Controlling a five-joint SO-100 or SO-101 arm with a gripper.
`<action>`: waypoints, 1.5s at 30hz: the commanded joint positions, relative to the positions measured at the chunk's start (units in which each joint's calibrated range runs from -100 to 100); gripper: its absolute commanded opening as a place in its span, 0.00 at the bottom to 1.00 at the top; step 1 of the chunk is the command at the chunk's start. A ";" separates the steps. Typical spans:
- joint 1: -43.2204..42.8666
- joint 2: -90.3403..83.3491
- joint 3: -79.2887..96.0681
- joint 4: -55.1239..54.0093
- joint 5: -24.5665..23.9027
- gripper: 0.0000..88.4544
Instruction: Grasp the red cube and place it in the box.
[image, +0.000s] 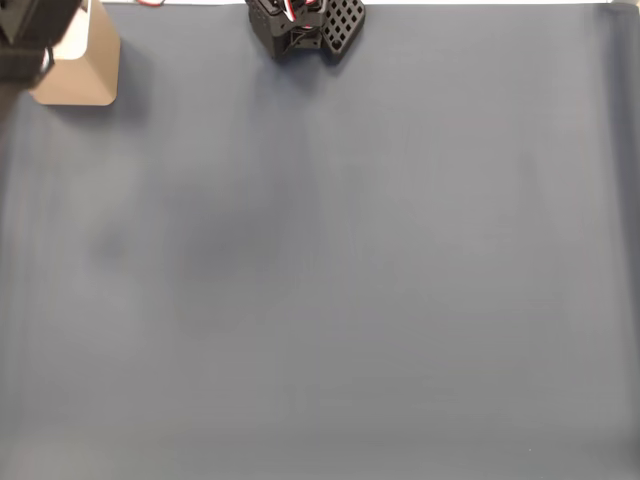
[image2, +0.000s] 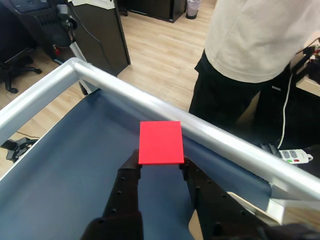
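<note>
In the wrist view my gripper (image2: 159, 162) is shut on the red cube (image2: 160, 142) and holds it up above the blue-grey mat, near the table's metal rail (image2: 150, 107). The two black fingers (image2: 129, 172) press on the cube's lower sides. The tan box (image: 78, 70) stands in the top left corner of the fixed view, partly covered by a black part of the arm (image: 25, 40). A tan and white corner (image2: 280, 207) at the lower right of the wrist view looks like the same box.
The arm's black base (image: 300, 25) sits at the top edge of the mat (image: 330, 260). Beyond the rail a person (image2: 255, 50) in a white shirt and black trousers stands close to the table. A power strip (image2: 295, 156) lies on the floor.
</note>
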 joint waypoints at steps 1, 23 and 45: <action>2.35 -5.28 1.12 0.21 0.44 0.14; 14.64 -26.43 22.84 0.13 1.37 0.14; 19.68 -42.11 42.36 -1.92 2.30 0.14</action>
